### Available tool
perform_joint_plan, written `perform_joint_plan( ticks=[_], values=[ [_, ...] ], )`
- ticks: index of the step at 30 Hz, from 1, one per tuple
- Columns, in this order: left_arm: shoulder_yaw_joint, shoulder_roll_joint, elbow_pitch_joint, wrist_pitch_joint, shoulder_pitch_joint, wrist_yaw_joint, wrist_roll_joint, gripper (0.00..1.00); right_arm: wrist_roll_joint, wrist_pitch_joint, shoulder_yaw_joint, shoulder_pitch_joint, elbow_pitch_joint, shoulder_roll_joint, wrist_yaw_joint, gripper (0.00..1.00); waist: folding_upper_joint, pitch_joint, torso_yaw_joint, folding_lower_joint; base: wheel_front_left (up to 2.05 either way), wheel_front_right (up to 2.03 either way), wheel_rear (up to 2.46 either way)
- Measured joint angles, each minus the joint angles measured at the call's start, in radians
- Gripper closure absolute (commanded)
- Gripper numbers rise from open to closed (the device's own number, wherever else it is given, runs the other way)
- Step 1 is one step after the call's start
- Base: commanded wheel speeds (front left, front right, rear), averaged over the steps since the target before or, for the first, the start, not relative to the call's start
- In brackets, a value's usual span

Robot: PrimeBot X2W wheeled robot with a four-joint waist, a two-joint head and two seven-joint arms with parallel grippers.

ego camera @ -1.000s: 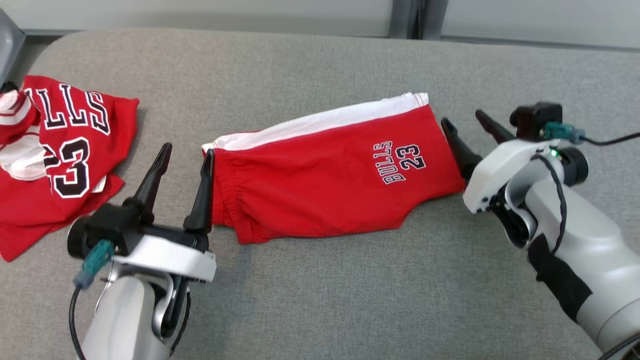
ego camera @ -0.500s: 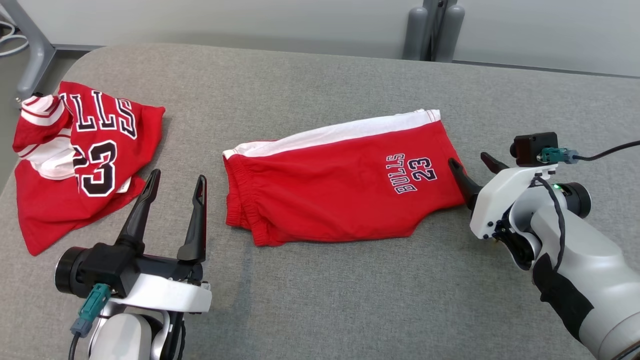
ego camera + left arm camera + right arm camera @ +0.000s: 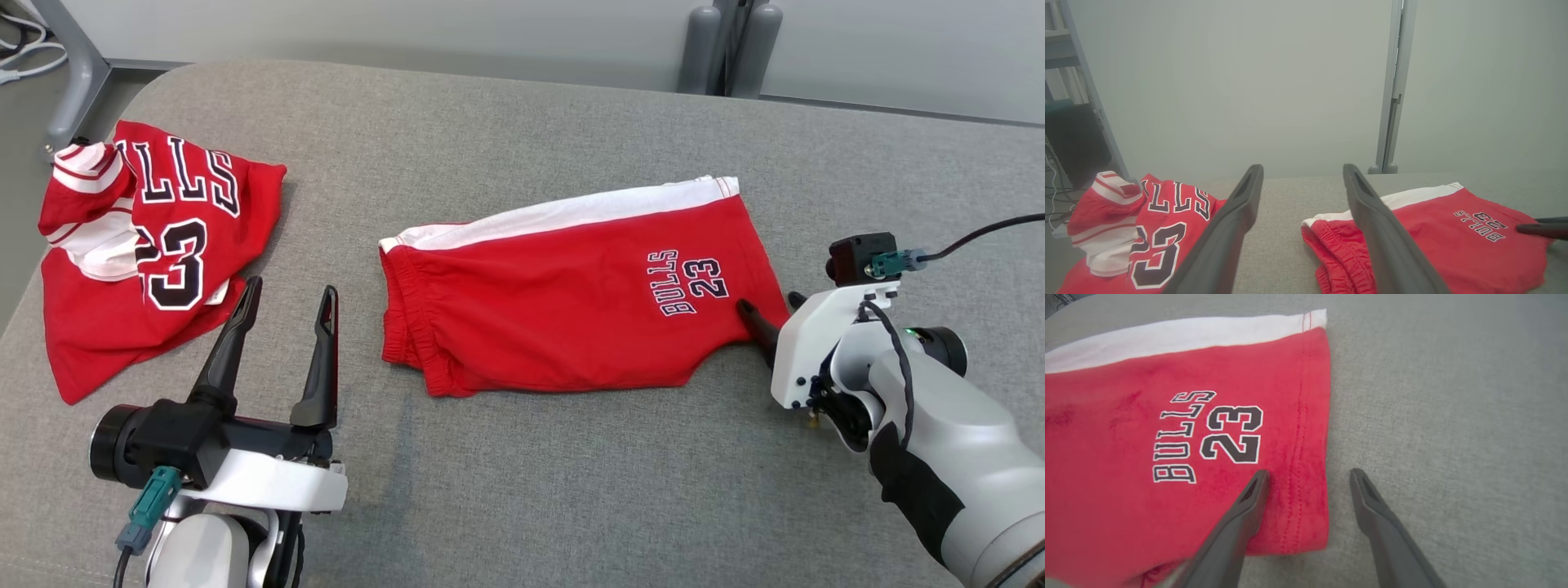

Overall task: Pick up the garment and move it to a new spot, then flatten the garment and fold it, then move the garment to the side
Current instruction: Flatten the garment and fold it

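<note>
At the far left of the grey worktop (image 3: 522, 490) a red jersey (image 3: 155, 245) lies crumpled, well apart from the job in hand. Just right of it and nearer to us, our left pincer (image 3: 291, 286) stands with its jaws spread wide and nothing between them. Its fingers point to the far side, and bare worktop shows in the gap.

The shorts (image 3: 563, 318) lie flat in the middle of the worktop and look already folded in half. Their long axis runs left to right, with the right end angled a little toward the far side. The elastic waistband (image 3: 400, 318) is the left end. It sits to the right of the left pincer, near but not touching.

The hem (image 3: 1306, 457) is the right end, and there our right pincer (image 3: 767, 304) is also fully open and holds nothing. In the right wrist view one finger lies over the red cloth beside the printed number and the other over bare worktop, so the hem edge runs between the jaws.

We judge the right arm the nearer one, already placed to pinch that edge. The left must shift right to reach the waistband before we carry the shorts aside.
</note>
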Motion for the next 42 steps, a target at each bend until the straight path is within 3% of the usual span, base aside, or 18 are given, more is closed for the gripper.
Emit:
perform_joint_plan(
  ticks=[5, 7, 9, 22, 33, 42],
  values=[
    [0.001, -0.001, 0.000, 0.000, 0.000, 0.000, 0.000, 0.00, 0.018, 0.035, 0.008, 0.002, -0.013, -0.001, 0.000, 0.00, 0.0000, 0.008, 0.004, 0.0000, 0.00, 0.00, 0.00],
    [0.000, -0.001, 0.001, 0.000, 0.000, 0.000, -0.003, 0.00, 0.026, 0.036, 0.012, 0.002, -0.018, -0.002, 0.000, 0.56, 0.0000, 0.010, 0.006, 0.0000, 0.00, 0.00, 0.00],
    [-0.004, -0.001, 0.002, 0.000, -0.001, 0.002, -0.008, 0.00, 0.030, 0.042, 0.017, 0.004, -0.031, -0.003, 0.000, 1.00, 0.0000, 0.011, 0.007, 0.0000, 0.00, 0.00, 0.00],
    [-0.010, -0.002, 0.021, 0.000, 0.005, 0.008, -0.011, 0.00, 0.090, -0.022, 0.036, 0.063, -0.138, -0.041, 0.000, 1.00, 0.0000, -0.027, -0.005, 0.0000, 0.00, 0.00, 0.00],
    [-0.012, -0.002, 0.027, 0.000, 0.046, 0.007, 0.000, 0.00, 0.176, -0.093, 0.079, 0.208, -0.325, -0.109, 0.000, 1.00, 0.0000, -0.094, -0.060, 0.0000, 0.00, 0.00, 0.00],
    [-0.012, -0.002, 0.027, 0.000, 0.066, 0.007, 0.008, 0.00, 0.198, -0.110, 0.112, 0.266, -0.370, -0.137, 0.000, 1.00, 0.0000, -0.137, -0.094, 0.0000, 0.00, 0.00, 0.00]
  ],
)
